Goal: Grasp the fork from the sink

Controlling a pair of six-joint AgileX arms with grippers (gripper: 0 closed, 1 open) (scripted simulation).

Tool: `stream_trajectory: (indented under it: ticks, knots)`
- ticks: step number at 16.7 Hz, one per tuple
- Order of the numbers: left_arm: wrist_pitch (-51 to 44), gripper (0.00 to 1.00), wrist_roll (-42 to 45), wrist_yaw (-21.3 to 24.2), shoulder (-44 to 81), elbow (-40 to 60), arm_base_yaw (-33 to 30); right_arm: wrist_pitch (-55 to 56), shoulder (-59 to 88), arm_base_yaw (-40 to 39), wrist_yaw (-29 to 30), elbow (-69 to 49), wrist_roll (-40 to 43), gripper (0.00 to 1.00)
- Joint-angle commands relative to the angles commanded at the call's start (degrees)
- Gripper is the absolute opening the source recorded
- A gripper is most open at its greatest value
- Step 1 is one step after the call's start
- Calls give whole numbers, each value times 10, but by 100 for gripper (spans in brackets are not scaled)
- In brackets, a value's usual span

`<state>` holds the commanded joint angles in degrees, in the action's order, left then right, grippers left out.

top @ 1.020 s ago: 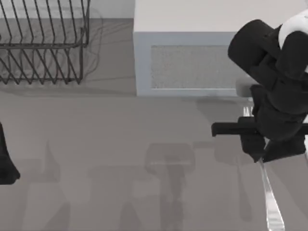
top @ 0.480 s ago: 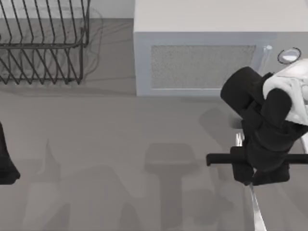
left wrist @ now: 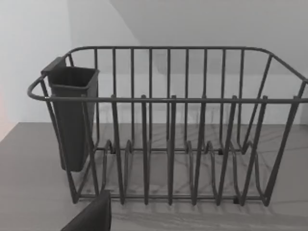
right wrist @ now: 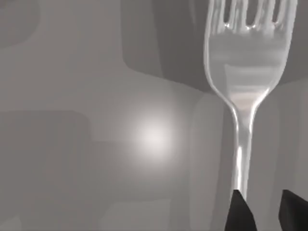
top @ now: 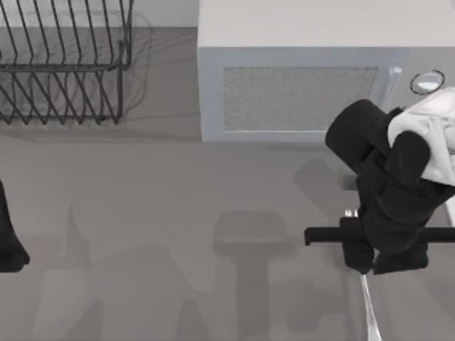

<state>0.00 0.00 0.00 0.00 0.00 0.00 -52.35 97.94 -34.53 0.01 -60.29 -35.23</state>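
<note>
The left arm (top: 8, 238) sits parked at the counter's (top: 142, 213) left edge, left of and nearer the camera than the wire dish rack (top: 64, 64), whose dark cutlery cup (left wrist: 72, 115) appears in the left wrist view. Right of the rack stands the microwave (top: 298, 85). In front of its right end the right claw (right wrist: 262, 211) hangs over the fork (top: 368, 312); the right wrist view shows its tines and the claw's narrowly parted fingertips (right wrist: 240, 211) at the handle, grip uncertain.

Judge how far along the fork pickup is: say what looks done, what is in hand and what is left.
Done: the right hand is over the fork near the table's right side, fingertips at its handle. In hand: closing; whether they clamp it cannot be told, nor whether it is off the surface. Left: a firm grip and lift. The left arm is parked at the table's left edge, facing the rack.
</note>
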Motion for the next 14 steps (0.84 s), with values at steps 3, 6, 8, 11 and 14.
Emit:
stream_trajectory:
  ticks: [3, 6, 8, 11, 14]
  knots:
    - [0, 100, 0, 0, 0, 0, 0, 0, 0, 0, 0, 0, 0, 60]
    - [0, 100, 0, 0, 0, 0, 0, 0, 0, 0, 0, 0, 0, 83]
    - [0, 100, 0, 0, 0, 0, 0, 0, 0, 0, 0, 0, 0, 98]
    - [0, 100, 0, 0, 0, 0, 0, 0, 0, 0, 0, 0, 0, 100]
    - [0, 100, 0, 0, 0, 0, 0, 0, 0, 0, 0, 0, 0, 100]
